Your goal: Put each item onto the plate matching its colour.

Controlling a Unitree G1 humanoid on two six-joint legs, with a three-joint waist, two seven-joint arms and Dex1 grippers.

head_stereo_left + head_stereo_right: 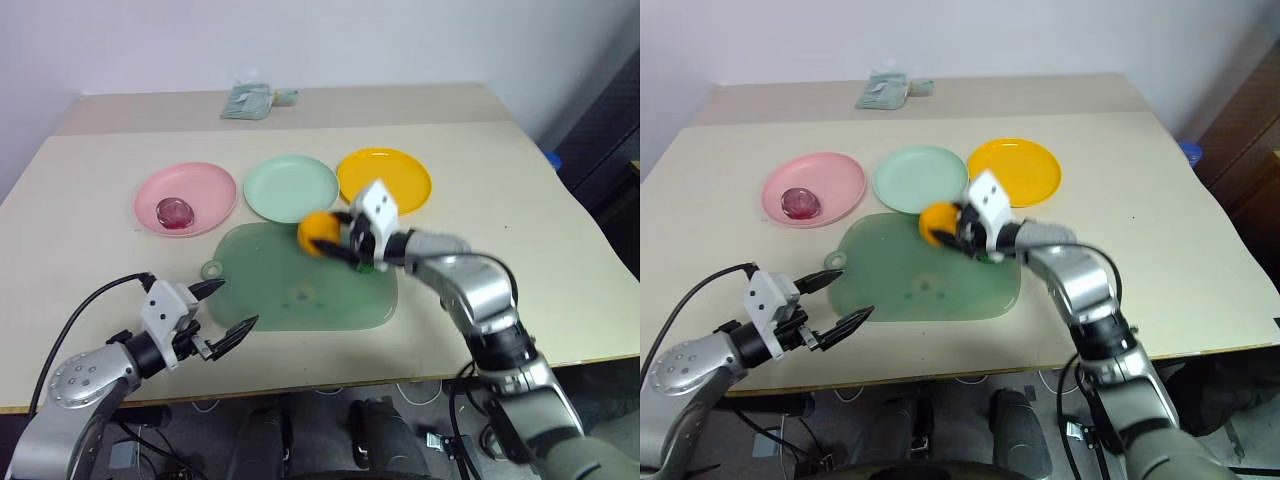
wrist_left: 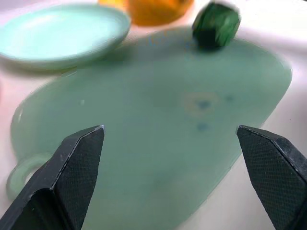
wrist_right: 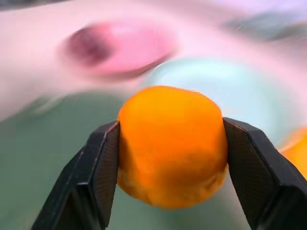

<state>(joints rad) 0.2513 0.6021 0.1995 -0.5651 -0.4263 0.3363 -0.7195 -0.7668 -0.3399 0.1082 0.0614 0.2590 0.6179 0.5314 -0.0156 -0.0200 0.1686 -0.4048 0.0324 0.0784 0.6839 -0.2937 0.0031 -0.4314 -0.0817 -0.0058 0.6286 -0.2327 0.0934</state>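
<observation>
Orange lump (image 3: 171,143) clamped between the two black fingers of the right gripper (image 1: 335,243), one finger (image 3: 100,172) pressed to each side. Held clear of the surface, above the far edge of the translucent green mat (image 1: 300,285), near the rim of the mint green plate (image 1: 291,187). Yellow-orange plate (image 1: 384,178) sits just beyond and to the right of the held lump, bare.

Dark red lump (image 1: 175,212) lies inside the pink plate (image 1: 185,197), slightly toward its near left side. Green lump (image 2: 216,25) rests on the mat at its far right corner, close under the right gripper; in the head views it is mostly hidden behind the gripper.

Three plates stand in a row across the table (image 1: 90,170): pink at left, mint green in the middle, yellow-orange at right, rims near one another. Mat lies just in front of them, its ring tab (image 1: 212,269) at the left end.

Left gripper (image 1: 226,312) hovers at the near left corner of the mat, fingers (image 2: 72,167) spread wide, holding nothing.

Crumpled greenish packet (image 1: 248,101) lies at the far edge of the table, well apart from the plates.
</observation>
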